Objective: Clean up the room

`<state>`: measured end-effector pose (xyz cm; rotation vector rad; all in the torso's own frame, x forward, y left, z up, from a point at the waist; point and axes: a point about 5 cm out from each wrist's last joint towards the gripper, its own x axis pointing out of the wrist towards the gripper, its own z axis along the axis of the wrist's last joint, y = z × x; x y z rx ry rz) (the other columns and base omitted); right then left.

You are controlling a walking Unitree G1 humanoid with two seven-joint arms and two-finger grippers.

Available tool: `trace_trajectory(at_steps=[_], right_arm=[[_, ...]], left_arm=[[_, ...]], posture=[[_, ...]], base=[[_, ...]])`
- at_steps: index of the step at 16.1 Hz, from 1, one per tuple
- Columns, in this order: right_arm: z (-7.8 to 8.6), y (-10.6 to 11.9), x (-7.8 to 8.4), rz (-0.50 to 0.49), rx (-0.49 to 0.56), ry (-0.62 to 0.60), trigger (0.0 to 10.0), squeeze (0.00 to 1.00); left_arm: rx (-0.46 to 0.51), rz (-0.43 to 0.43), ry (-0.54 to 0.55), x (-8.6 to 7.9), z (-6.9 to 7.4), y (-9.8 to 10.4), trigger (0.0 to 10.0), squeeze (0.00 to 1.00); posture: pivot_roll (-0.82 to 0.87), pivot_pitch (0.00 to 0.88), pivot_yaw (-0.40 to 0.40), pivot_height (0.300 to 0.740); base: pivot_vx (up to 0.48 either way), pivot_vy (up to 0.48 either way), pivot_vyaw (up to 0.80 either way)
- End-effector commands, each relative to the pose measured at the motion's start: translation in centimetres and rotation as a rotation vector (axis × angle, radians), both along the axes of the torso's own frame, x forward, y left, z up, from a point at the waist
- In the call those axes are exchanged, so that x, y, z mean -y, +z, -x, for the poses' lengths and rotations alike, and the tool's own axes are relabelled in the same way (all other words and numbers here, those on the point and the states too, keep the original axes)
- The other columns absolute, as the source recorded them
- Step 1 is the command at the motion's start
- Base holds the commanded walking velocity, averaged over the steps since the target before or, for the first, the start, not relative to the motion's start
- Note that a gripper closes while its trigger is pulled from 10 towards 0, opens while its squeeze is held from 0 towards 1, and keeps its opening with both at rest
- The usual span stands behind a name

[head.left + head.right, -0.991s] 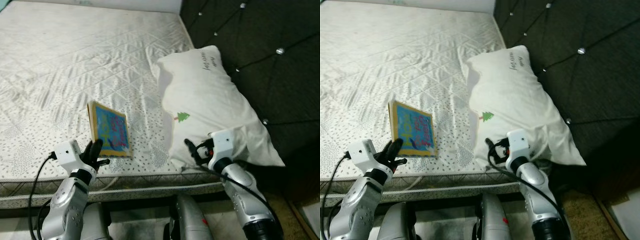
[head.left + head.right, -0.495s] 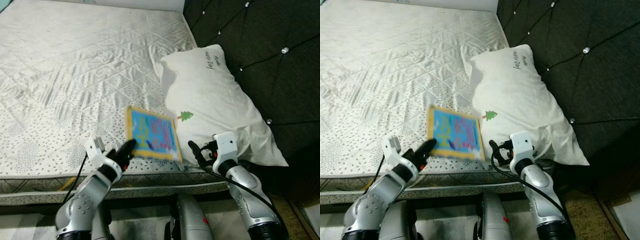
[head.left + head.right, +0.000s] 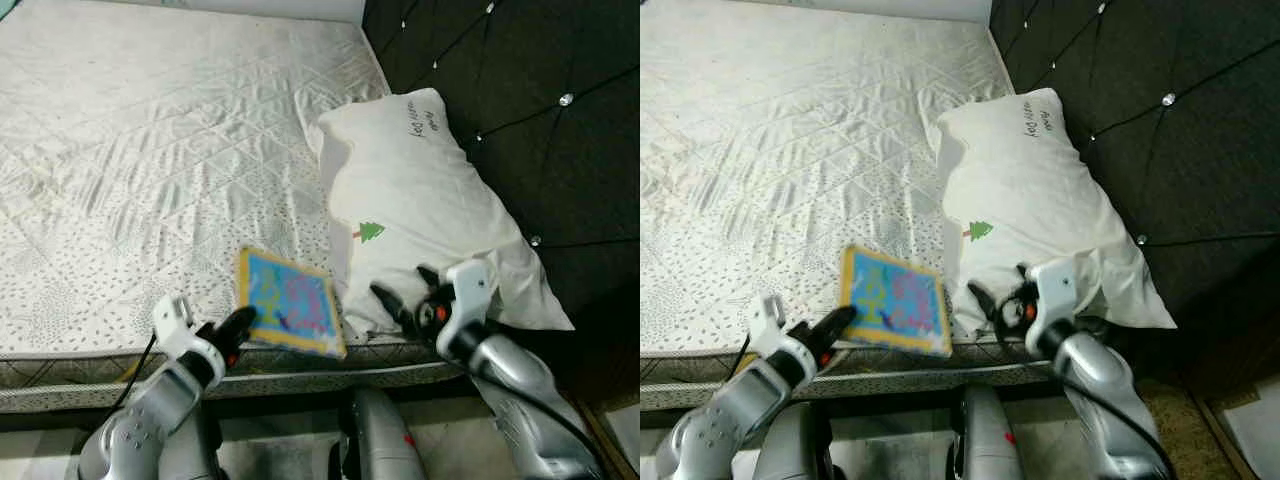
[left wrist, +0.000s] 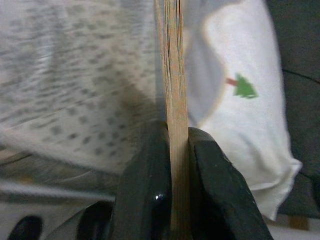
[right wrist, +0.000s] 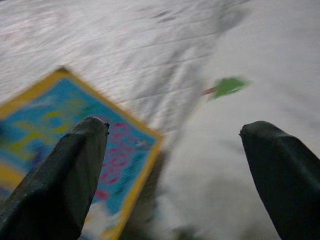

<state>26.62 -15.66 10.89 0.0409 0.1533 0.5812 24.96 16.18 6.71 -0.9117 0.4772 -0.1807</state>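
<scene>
At near edge of the mattress [image 3: 150,150], the left gripper [image 3: 238,322] pinches a yellow-framed blue book [image 3: 290,304] by its lower left corner; book held tilted over the mattress edge, its right side just beside the white pillow [image 3: 420,200]. Left wrist view gives the edge-on look: book's thin side [image 4: 174,100] sits clamped betw. the two black fingers [image 4: 145,185], w/ the speckled sheet to one side and the pillow's green tree print [image 4: 245,86] to the other. Head views show the cover art instead, blue w/ pink and yellow lettering, too blurred to read. Right gripper [image 3: 405,300] hovers at the pillow's lower corner, fingers spread wide, holding nothing. Right wrist view, blurred, confirms the gap: two fingertips [image 5: 65,170] well apart, book corner [image 5: 75,130] and tree print beyond them. Dark tufted headboard [image 3: 520,90] behind the pillow.
</scene>
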Motion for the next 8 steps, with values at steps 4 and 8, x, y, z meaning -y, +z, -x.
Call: trace_trajectory(at_steps=[4, 8], right_arm=[[0.4, 0.0, 0.8, 0.037, -0.026, 0.007, 10.0, 0.00], [0.4, 0.2, 0.9, 0.056, -0.008, -0.007, 10.0, 0.00]], left_arm=[[-0.003, -0.078, 0.063, -2.0, 0.8, -0.1, 10.0, 0.00], [0.039, -0.217, 0.130, -5.0, -0.8, -0.5, 10.0, 0.00]], posture=[[-0.18, 0.144, -0.114, 0.603], [-0.19, 0.145, -0.114, 0.603]], base=[[0.000, 0.000, 0.00], [0.000, 0.000, 0.00]])
